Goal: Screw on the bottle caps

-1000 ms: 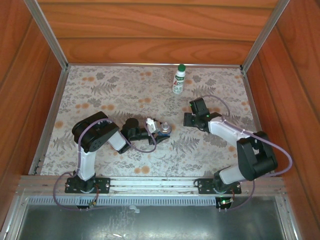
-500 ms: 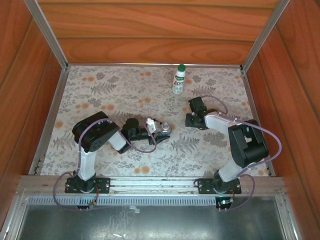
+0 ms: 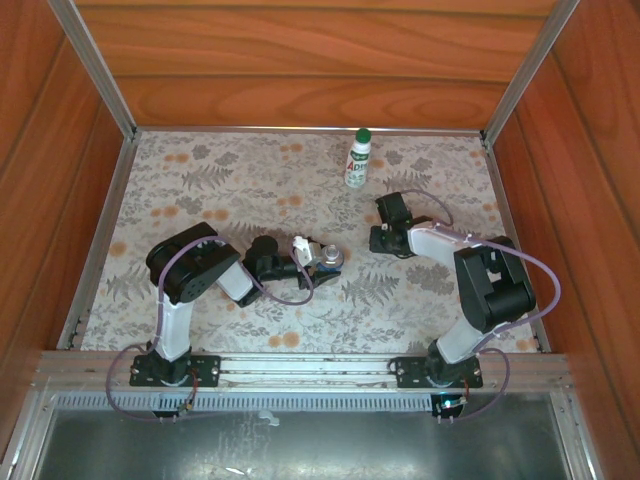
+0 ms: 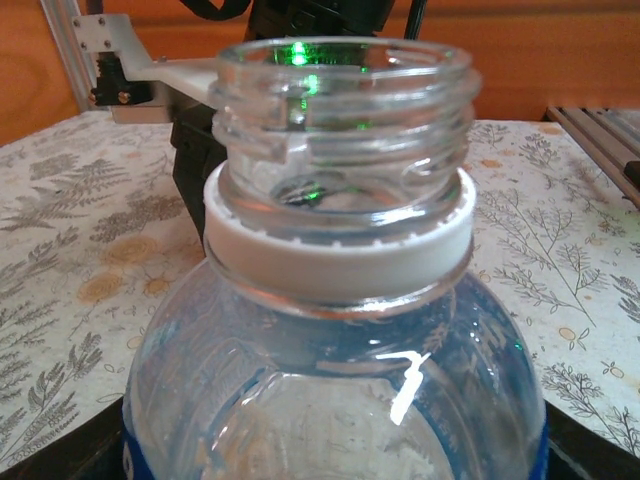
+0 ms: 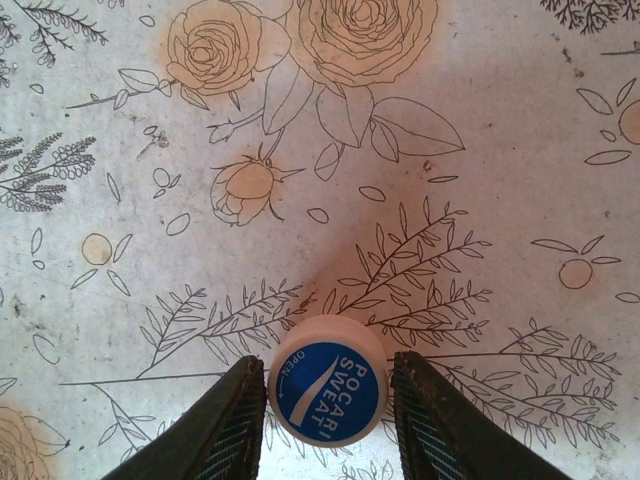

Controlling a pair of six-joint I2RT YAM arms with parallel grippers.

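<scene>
Tool of right arm point(image 5: 329, 362) points down, straddling blue cap point(image 5: 328, 392).

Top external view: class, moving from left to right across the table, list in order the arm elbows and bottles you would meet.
In order: left arm's elbow → clear bottle → white bottle → right arm's elbow.

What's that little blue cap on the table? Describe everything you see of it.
The round blue plastic cap lies flat, top up, on the flowered tablecloth. Its blue top carries white POCARI SWEAT lettering; its rim looks pale. Two dark fingers of the right gripper flank it closely; whether they touch it is unclear.
</scene>
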